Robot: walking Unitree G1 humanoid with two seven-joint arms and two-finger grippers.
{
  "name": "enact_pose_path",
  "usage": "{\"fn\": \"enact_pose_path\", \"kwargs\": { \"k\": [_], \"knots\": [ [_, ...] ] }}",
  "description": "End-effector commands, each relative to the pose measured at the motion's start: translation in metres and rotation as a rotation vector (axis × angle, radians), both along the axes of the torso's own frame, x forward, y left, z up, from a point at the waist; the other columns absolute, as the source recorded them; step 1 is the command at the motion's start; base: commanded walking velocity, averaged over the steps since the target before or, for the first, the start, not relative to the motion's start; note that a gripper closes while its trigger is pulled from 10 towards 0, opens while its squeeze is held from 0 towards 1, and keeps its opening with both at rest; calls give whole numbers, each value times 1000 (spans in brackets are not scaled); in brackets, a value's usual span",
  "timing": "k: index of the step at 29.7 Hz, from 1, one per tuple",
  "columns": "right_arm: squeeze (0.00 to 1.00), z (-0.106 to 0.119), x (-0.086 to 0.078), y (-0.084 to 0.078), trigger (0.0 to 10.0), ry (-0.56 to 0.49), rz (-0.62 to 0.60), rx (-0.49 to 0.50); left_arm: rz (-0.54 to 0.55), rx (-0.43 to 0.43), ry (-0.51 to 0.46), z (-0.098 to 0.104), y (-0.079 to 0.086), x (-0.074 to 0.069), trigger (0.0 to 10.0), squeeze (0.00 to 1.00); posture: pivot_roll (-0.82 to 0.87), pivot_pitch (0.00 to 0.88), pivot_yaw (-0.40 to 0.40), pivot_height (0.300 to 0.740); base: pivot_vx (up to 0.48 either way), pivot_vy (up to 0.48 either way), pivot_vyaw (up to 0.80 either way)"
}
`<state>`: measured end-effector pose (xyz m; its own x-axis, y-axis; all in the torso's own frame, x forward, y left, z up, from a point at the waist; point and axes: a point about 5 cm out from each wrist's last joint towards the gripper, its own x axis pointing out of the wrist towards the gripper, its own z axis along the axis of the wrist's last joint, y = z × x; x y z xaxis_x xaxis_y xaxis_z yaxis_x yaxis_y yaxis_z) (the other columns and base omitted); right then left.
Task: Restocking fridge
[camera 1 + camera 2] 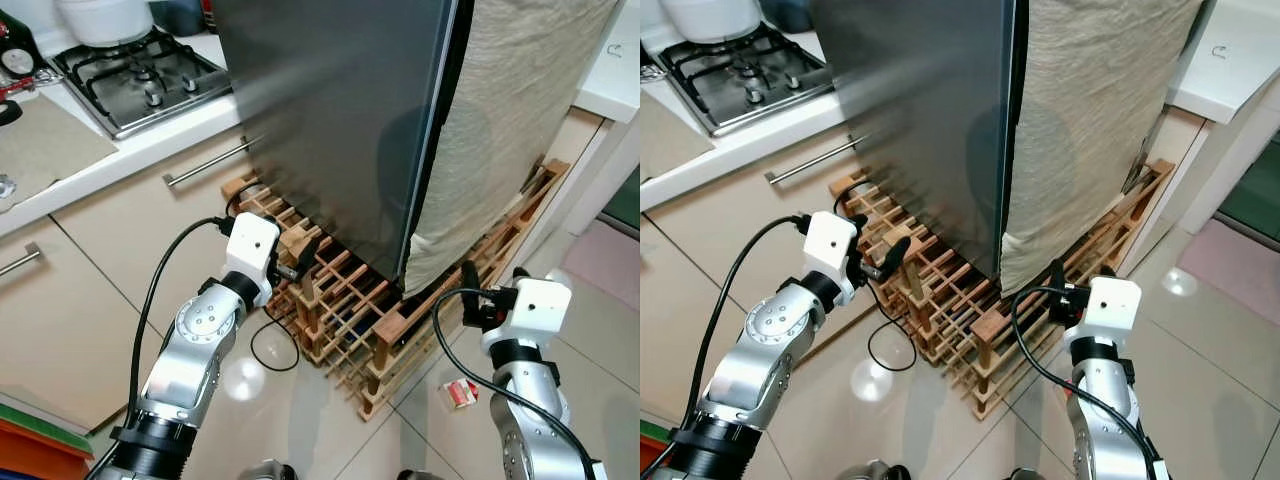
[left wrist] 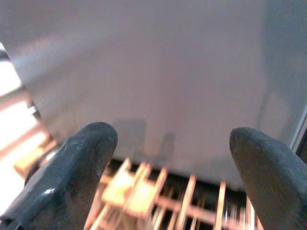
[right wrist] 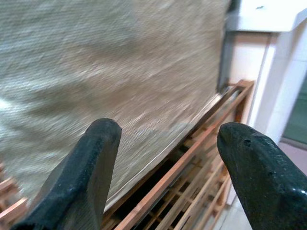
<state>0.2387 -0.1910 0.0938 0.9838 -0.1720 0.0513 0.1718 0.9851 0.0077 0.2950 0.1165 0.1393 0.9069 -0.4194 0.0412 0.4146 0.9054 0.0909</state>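
A: What is closest to the robot?

B: Its two silver arms. The left pincer [image 1: 305, 256] has its black fingers spread wide with nothing between them. The right pincer [image 1: 469, 290] is wide too, and it holds nothing.

A: What is just past them?

B: A low wooden lattice rack [image 1: 345, 320] on the shiny tiled floor [image 1: 300, 420]. A thin black cable loop [image 1: 272, 348] and a small red and white packet [image 1: 460, 393] lie on the floor near it.

A: And the fridge?

B: The tall dark grey metal fridge [image 1: 340, 120] stands right behind the rack, in front of both pincers. Its door looks shut. A rough beige cloth [image 1: 510, 130] hangs down its right side.

A: How would the door feel?

B: Probably big, heavy and stiff. The flat front looks smooth, so fingers would likely slip on it. No handle can be seen. The best place to hold is likely the door's long edge, the dark gap beside the cloth.

A: What is farther off?

B: A white tabletop [image 1: 150, 140] with a steel gas stove [image 1: 140, 75] on the left.
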Motion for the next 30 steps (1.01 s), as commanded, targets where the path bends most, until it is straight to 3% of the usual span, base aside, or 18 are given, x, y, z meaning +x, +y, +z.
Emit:
{"fn": "enact_pose_path", "kwargs": {
  "k": [1, 6, 13, 17, 23, 24, 26, 30],
  "knots": [
    [12, -3, -2, -5, 10000, 10, -31, 17, 42, -14, -20, 2, 6, -2, 10000, 0, 24, 13, 85, 740, 0, 0, 0],
    [12, -6, 1, -8, 10000, 18, -32, 9, 92, 20, 18, -10, 15, -11, 10000, 0, 39, 12, 73, 740, 0, 0, 0],
    [12, 0, 12, -9, 10000, 4, 2, -10, 88, 23, 24, -13, 12, -13, 10000, 0, 70, 15, 45, 740, 0, 0, 0],
    [12, -18, 8, -8, 10000, 63, -6, 6, 99, 74, 46, -24, 10, -14, 10000, 0, 93, 13, 29, 740, 0, 0, 0],
    [12, -8, 5, 0, 10000, 42, 21, 2, 60, 33, 17, -6, 5, -14, 10000, 0, 53, 83, 41, 740, 0, 0, 0],
    [12, -13, 4, -12, 10000, 56, -50, 15, 69, -18, 49, -10, 0, -11, 10000, 0, 46, 98, 44, 740, 0, -371, 0],
    [12, -11, 4, -19, 10000, 50, -84, 24, 72, -40, 55, -9, -3, -10, 10000, 0, 37, 104, 42, 740, 0, -480, 0],
    [8, -2, 4, -21, 10000, 20, -65, -10, 50, -81, 34, -1, -12, -11, 10000, 0, 16, 115, 30, 740, 0, -480, 0]
  ]
}}
